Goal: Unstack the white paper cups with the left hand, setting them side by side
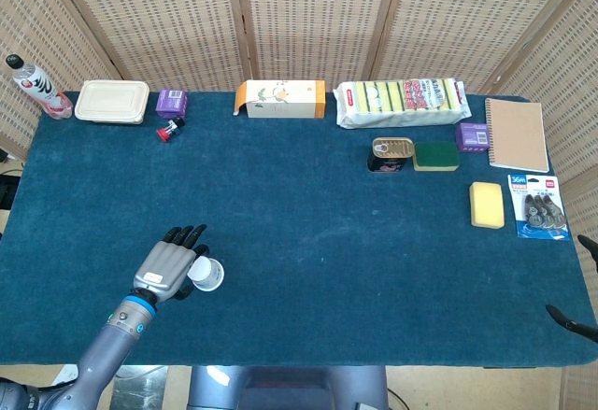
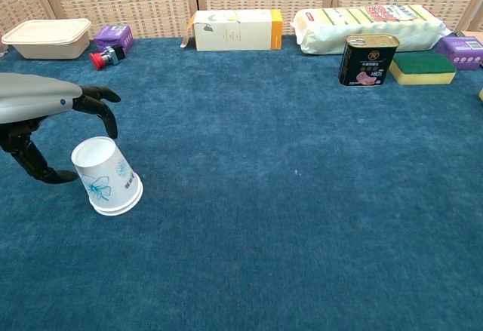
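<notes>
One stack of white flower-print paper cups (image 2: 106, 176) stands upside down on blue tabletop (image 2: 302, 195); left hand (image 2: 45, 116) hovers, fingers apart, empty. Clumsy closing could knock it over.

- Blister pack (image 1: 541, 206) at the right table edge is showing "36m" on its blue header.
- Remaining labels are reading as illegible.

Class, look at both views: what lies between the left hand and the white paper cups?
Nothing: in the chest view the left hand arches over the cups, with only bare blue cloth in the gap.
</notes>
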Controlling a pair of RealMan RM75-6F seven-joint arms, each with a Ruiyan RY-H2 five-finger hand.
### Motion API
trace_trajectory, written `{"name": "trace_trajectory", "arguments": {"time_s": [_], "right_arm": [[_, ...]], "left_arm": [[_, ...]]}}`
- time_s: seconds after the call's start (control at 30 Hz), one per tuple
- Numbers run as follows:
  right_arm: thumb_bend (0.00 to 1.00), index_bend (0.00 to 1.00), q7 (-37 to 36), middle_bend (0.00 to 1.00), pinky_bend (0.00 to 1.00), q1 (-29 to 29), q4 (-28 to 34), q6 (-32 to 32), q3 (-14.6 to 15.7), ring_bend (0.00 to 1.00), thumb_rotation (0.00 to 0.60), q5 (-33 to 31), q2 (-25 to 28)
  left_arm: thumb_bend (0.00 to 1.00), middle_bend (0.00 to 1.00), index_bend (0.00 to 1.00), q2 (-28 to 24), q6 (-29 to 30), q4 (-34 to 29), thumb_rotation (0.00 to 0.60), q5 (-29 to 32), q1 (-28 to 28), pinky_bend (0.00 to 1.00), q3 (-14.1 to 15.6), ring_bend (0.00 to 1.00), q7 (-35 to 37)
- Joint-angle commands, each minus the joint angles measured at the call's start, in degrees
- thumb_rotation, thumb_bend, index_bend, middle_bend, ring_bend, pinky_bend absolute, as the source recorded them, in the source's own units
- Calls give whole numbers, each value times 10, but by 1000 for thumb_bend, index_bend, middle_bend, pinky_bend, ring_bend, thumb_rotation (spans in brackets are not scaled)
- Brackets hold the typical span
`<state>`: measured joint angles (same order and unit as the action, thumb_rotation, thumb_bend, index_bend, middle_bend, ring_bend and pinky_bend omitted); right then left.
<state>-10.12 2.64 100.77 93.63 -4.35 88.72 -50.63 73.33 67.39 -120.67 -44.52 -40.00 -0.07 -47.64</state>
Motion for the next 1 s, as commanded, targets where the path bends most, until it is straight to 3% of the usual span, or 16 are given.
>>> {"name": "trace_trajectory", "arguments": {"time_s": [0.03, 0.57, 1.0], "right_arm": [[63, 105, -3, 0, 0, 0, 0, 0, 0, 0, 600, 1, 1], [64, 105, -14, 0, 0, 0, -3, 0, 2, 0, 600, 3, 3], [63, 104, -13, 0, 0, 0, 0, 0, 3, 0, 600, 5, 4]], "left_arm": [[270, 0, 267, 3, 4, 2, 600, 1, -2, 60, 2, 0, -3], [279, 0, 344, 14, 36, 0, 600, 11, -8, 60, 6, 0, -13], [279, 0, 355, -46, 35, -54, 600, -14, -2, 60, 2, 0, 29]]}}
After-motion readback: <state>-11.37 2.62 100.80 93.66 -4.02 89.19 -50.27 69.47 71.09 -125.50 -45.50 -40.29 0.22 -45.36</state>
